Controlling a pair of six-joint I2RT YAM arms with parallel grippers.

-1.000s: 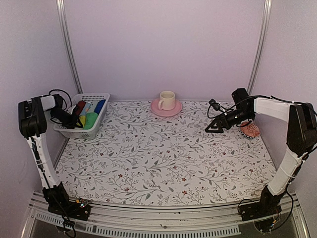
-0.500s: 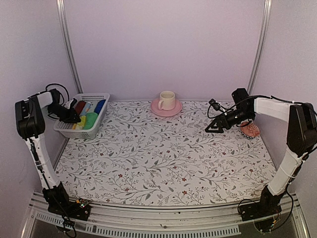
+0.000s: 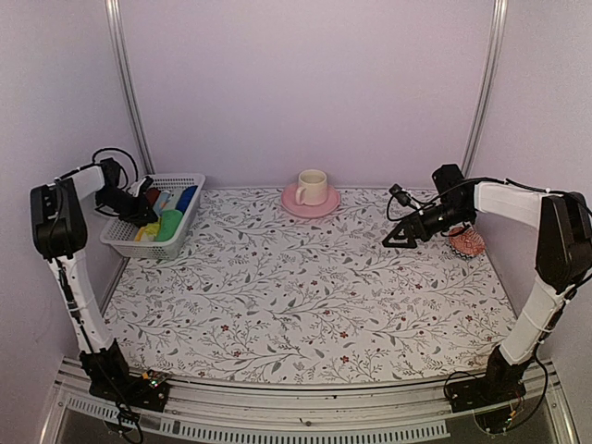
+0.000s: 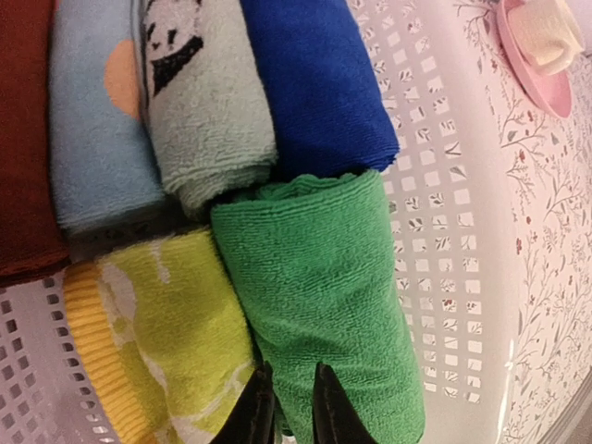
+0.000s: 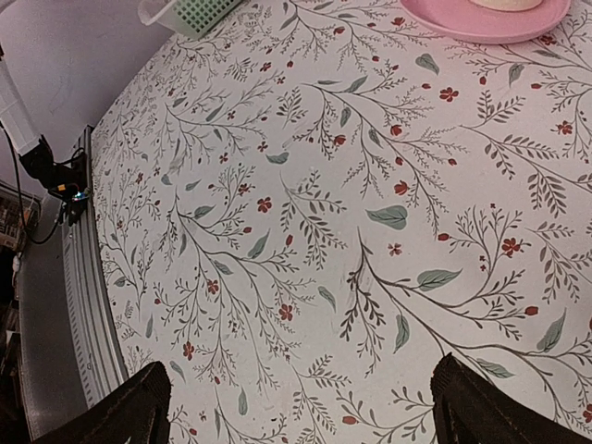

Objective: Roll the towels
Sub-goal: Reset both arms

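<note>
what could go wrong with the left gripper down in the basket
The left gripper sits at the seam between the green towel and the yellow towel, so it may pinch both or only a thin fold. The towels lie close together in the basket, so a pull could drag the deep blue roll along.

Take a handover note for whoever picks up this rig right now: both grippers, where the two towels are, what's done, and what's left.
Left gripper: down in the basket, jaws nearly closed at the near end of the green towel. A firm grip cannot be confirmed.
Right gripper: open, empty, hovering over the right side of the table.
Towels: the green towel and the yellow towel lie side by side in the basket, bundled, next to the other cloth rolls.
Done: no towel is laid out on the table.
Left: probably just finish settling the rolled towels and withdraw the gripper.
</note>
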